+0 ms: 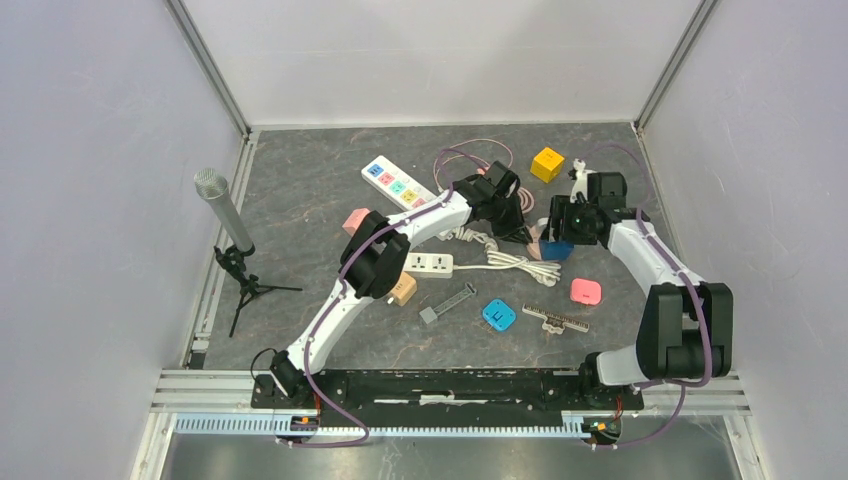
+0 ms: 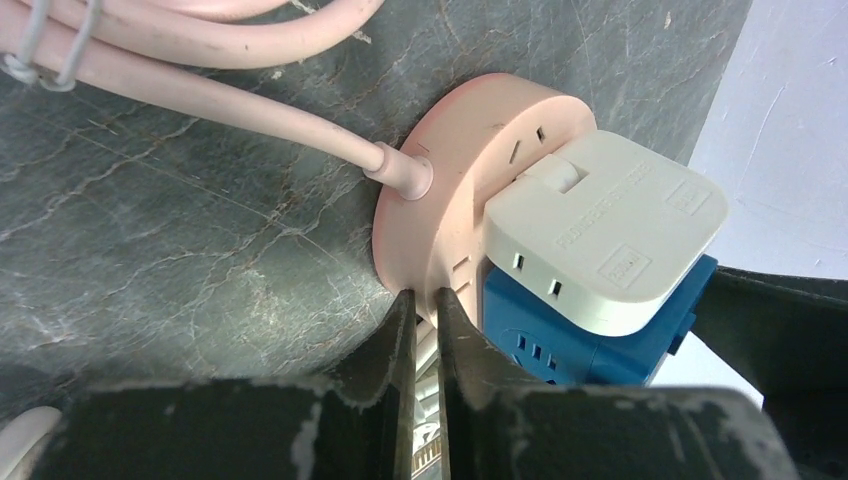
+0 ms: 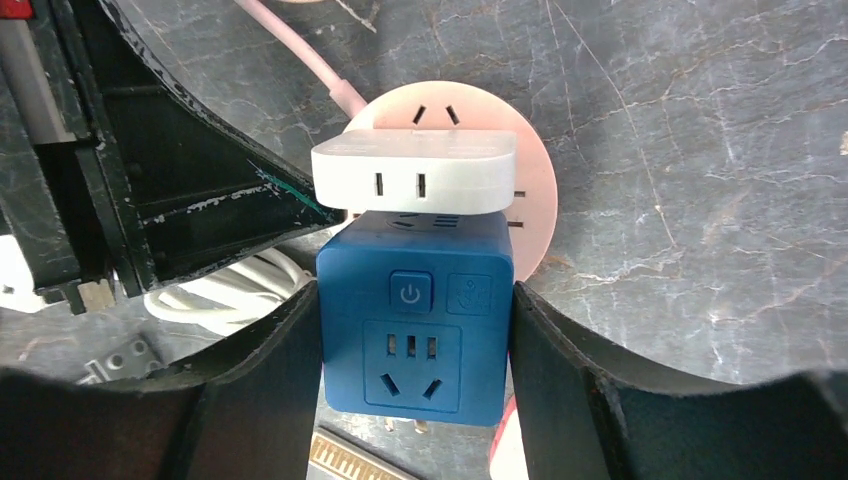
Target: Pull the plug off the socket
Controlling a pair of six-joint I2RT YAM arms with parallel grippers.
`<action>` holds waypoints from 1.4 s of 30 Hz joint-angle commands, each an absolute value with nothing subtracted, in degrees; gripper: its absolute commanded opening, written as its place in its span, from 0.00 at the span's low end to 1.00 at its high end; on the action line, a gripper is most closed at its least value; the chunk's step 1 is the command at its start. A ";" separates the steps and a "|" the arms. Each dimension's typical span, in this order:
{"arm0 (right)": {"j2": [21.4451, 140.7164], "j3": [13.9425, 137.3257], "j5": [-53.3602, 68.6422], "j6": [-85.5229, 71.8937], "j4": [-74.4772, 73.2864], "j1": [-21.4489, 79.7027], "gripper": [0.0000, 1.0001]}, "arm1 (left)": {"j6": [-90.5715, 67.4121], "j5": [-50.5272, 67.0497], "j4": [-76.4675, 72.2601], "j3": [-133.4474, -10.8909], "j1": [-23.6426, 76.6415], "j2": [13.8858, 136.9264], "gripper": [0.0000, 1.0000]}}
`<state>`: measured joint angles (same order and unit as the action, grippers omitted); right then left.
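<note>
Currently | right gripper (image 3: 412,340) clamps blue cube plug (image 3: 415,315), frame centre | left gripper (image 2: 427,315) closed against pink round socket (image 2: 470,150) | plug apparently seated; extraction pending

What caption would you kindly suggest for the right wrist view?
Right gripper grips the blue adapter next to the white plug on the pink socket.

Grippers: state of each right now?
Left gripper: shut, tips against the pink socket rim.
Right gripper: shut on the blue adapter.

walls (image 1: 90,200): pale lilac | tabletop (image 1: 300,190): dark grey marbled | light: even
</note>
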<state>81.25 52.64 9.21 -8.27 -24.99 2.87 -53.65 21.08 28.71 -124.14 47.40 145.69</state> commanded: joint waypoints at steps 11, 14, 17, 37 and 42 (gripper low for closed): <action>79.01 56.64 11.36 -9.28 -21.92 13.78 0.00 | -51.00 17.82 34.45 -122.52 49.66 152.31 0.13; 77.49 58.27 16.64 -10.09 -21.79 9.89 0.00 | -51.22 17.89 34.51 -122.36 49.66 152.48 0.14; 77.67 58.86 21.59 -11.76 -21.57 6.08 0.00 | -51.57 17.93 34.54 -122.59 49.64 152.58 0.14; 80.91 49.44 0.42 -7.68 -24.79 6.76 0.84 | -54.85 21.27 31.11 -123.40 49.57 153.19 0.46; 81.10 49.24 0.35 -8.85 -23.61 6.85 0.69 | -54.75 21.35 31.11 -123.40 49.48 153.41 0.44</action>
<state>80.97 49.36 1.17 -7.66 -24.86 6.59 -55.11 24.60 25.63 -124.99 47.55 148.24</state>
